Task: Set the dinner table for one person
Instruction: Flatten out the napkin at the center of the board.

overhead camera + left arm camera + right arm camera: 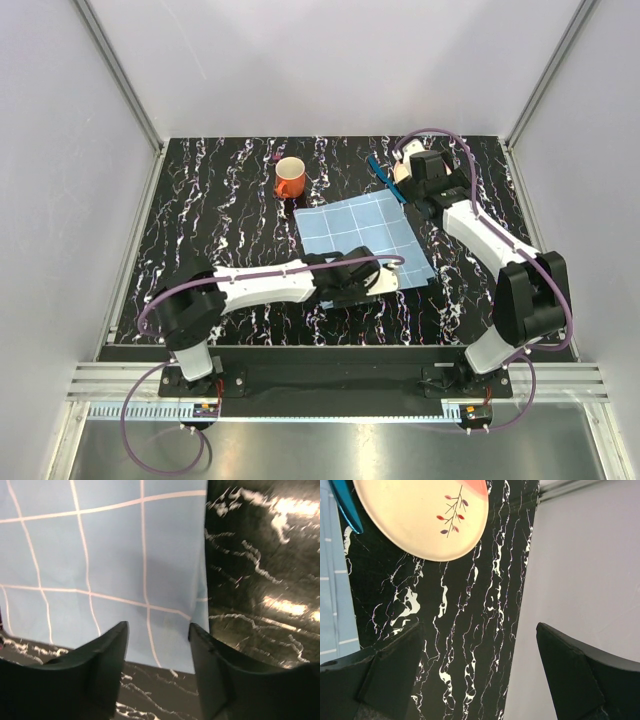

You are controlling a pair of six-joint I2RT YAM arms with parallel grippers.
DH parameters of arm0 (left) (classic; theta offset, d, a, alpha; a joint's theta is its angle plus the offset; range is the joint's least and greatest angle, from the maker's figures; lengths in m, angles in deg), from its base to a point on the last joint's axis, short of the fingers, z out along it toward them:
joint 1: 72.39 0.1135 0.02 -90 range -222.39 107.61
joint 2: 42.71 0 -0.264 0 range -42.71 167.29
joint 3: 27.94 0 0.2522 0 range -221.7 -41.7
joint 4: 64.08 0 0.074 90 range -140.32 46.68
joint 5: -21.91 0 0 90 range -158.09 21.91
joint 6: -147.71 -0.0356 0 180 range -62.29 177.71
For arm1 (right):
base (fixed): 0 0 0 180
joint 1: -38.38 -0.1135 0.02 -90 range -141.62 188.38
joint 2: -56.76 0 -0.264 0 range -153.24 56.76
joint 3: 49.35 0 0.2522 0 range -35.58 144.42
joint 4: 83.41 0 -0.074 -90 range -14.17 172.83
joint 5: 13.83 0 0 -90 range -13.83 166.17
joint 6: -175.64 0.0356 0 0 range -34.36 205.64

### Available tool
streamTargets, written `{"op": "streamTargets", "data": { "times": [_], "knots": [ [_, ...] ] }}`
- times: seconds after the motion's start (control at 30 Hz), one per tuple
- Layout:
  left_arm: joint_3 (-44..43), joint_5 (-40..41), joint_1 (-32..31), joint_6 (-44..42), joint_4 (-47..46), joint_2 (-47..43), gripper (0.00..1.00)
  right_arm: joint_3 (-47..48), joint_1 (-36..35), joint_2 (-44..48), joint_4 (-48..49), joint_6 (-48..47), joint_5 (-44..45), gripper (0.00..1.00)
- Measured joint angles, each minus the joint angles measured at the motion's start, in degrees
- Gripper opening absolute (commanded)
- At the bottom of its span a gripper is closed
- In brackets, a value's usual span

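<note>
Table (220, 200) fills the middle of the view, bearing everything. Mat (360, 235) laid flat mid-table. Plate (420, 515), mug (289, 178) and blue utensil (345, 505) sit off the mat — unplaced. Left gripper (157, 630) jaws spread over a mat corner; right gripper (480, 630) jaws wide, empty — near the plate.

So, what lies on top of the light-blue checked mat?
Nothing visible rests on the mat; the left gripper hangs open over its near edge. Its arm hides a strip there.

At the table's (220, 205) far right corner, your right arm (480, 232) hides most of the plate (420, 515); the blue utensil (344, 505) is cropped beyond naming.
</note>
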Motion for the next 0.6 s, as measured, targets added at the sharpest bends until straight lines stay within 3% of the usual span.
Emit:
{"op": "streamTargets", "data": {
  "times": [0.03, 0.07, 0.17, 0.4, 0.6],
  "knots": [
    [0.46, 0.57, 0.13, -0.02, 0.24, -0.72, 0.67, 0.00, 0.28, 0.00, -0.02, 0.46, 0.00, 1.00],
    [0.81, 1.14, 0.17, -0.11, 0.31, -1.40, 0.79, -0.04, 0.44, 0.00, 0.00, 0.74, 0.00, 1.00],
    [1.05, 2.60, 0.26, -0.07, 0.68, -2.97, 0.87, -0.37, 0.83, 0.00, -0.02, 1.70, -0.02, 1.00],
    [1.05, 6.27, 0.28, 0.90, 0.52, -4.85, 0.88, -2.73, 0.98, 0.00, -1.57, 4.55, -1.62, 1.00],
    [0.00, 7.02, 0.33, 0.55, -0.39, -3.96, 0.88, -4.52, 1.81, 0.00, -5.31, 7.50, -8.41, 0.99]
  ]
}}
